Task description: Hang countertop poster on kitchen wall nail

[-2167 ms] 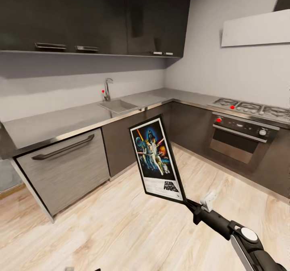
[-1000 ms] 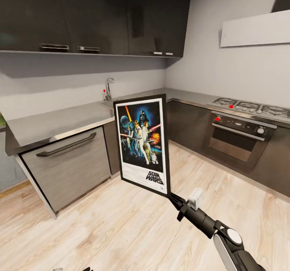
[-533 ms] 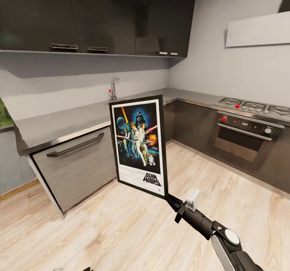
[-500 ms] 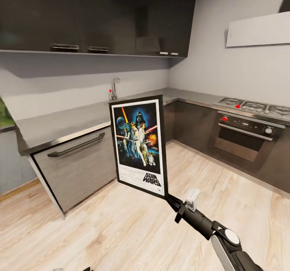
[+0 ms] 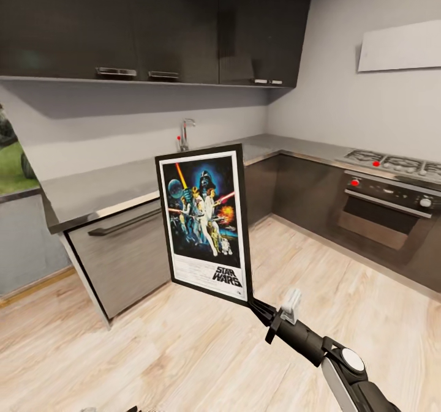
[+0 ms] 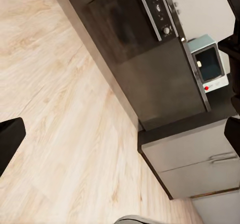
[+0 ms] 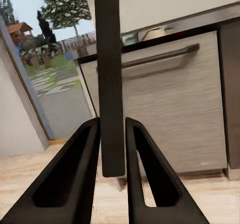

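Item: the poster (image 5: 203, 221), one piece. We record an upright rectangle in a thin black frame with a white inner border, dark blue painted artwork of figures and crossed light beams, and "STAR WARS" lettering low on the white band. It tilts slightly and is held in the air above the wooden floor (image 5: 184, 351), in front of the kitchen counter (image 5: 110, 188), apart from it.

Holder: the right pincer (image 5: 260, 308), clamped on the poster's lower corner. In the right wrist view we see the frame edge-on as a dark strip (image 7: 110, 79) between the two fingers (image 7: 75, 179).

Left pincer: it holds nothing.
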Robot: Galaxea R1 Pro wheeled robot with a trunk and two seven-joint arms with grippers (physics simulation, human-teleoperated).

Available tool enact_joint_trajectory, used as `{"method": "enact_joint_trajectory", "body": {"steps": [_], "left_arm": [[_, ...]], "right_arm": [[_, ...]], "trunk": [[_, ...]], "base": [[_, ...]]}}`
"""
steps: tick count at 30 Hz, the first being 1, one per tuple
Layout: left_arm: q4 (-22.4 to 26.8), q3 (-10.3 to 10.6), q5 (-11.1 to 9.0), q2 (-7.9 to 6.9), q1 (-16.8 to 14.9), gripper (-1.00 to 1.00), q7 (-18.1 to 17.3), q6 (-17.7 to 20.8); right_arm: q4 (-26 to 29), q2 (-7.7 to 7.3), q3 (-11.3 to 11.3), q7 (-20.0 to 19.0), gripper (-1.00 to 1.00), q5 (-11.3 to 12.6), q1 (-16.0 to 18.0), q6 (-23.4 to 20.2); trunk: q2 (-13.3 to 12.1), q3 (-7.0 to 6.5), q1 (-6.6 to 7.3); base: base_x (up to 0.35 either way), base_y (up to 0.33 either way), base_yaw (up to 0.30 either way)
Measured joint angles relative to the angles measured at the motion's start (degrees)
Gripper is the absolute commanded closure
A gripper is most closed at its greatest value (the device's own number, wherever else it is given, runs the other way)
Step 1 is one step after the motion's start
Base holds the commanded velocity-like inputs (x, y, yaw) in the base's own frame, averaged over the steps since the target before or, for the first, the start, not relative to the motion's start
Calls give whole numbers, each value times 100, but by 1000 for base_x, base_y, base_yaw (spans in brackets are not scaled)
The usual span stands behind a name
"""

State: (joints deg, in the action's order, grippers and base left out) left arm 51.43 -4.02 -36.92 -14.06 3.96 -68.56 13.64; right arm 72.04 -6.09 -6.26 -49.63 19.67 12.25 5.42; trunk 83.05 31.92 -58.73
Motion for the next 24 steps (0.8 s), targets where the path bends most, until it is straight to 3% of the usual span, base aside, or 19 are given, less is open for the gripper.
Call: {"method": "enact_joint_trajectory", "body": {"steps": [13, 24], "left_arm": [[1, 0, -3, 0, 1, -100, -2, 0], [3, -3, -2, 0, 3, -100, -6, 0]], "right_arm": [[0, -1, -2, -4, 100, 0, 0, 0], [0, -2, -3, -4, 100, -1, 0, 3]], "trunk": [[0, -49, 0], [0, -98, 0]], "base": [[0, 12, 261], [0, 234, 256]]}}
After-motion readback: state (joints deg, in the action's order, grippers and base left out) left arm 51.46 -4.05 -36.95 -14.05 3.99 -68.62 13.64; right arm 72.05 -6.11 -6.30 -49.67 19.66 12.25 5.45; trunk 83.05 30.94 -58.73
